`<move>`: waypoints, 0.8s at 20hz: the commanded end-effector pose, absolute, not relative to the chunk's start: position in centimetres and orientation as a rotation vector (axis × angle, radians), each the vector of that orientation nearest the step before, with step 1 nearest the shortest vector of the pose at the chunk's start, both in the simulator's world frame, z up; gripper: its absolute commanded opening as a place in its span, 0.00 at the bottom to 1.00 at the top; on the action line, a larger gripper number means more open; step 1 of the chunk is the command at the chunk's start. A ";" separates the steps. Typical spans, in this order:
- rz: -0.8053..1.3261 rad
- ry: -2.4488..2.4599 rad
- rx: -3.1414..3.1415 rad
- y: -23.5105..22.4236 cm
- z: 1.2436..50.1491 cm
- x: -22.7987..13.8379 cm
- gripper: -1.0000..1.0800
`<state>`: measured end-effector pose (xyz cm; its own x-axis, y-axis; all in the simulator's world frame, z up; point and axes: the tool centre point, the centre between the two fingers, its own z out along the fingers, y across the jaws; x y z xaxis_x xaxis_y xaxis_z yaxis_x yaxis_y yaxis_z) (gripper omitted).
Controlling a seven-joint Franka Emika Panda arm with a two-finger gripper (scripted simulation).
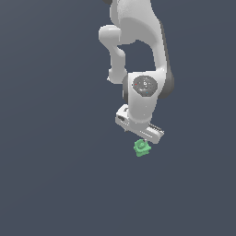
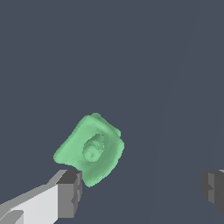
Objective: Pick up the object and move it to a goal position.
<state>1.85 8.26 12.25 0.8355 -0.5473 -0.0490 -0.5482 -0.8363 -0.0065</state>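
The object (image 1: 142,148) is a small bright green blocky piece with a round boss on top, lying on the dark grey floor just below the arm's hand in the exterior view. In the wrist view the object (image 2: 90,148) lies close to one grey fingertip (image 2: 70,192); the other fingertip (image 2: 214,188) is far off on the opposite side. My gripper (image 2: 142,190) is open wide and holds nothing. The object is beside the gap between the fingers, not centred in it. In the exterior view the gripper's fingers are hidden behind the hand (image 1: 139,126).
The white arm (image 1: 138,50) reaches down from the top of the exterior view. The floor is a plain dark grey surface. No goal marker shows in either view.
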 end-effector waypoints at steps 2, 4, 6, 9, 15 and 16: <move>0.064 1.024 -2.952 8.7 11.9 2.2 0.96; 0.061 1.097 -2.928 9.0 11.6 2.3 0.96; 0.057 1.169 -2.902 9.3 11.4 2.5 0.96; 0.050 1.276 -2.859 9.7 11.1 2.7 0.96; 0.035 1.484 -2.763 10.5 10.5 3.2 0.96; 0.032 1.518 -2.745 10.7 10.4 3.3 0.96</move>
<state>3.18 10.47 10.51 0.5634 -0.8258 -0.0233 -0.8260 -0.5637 0.0059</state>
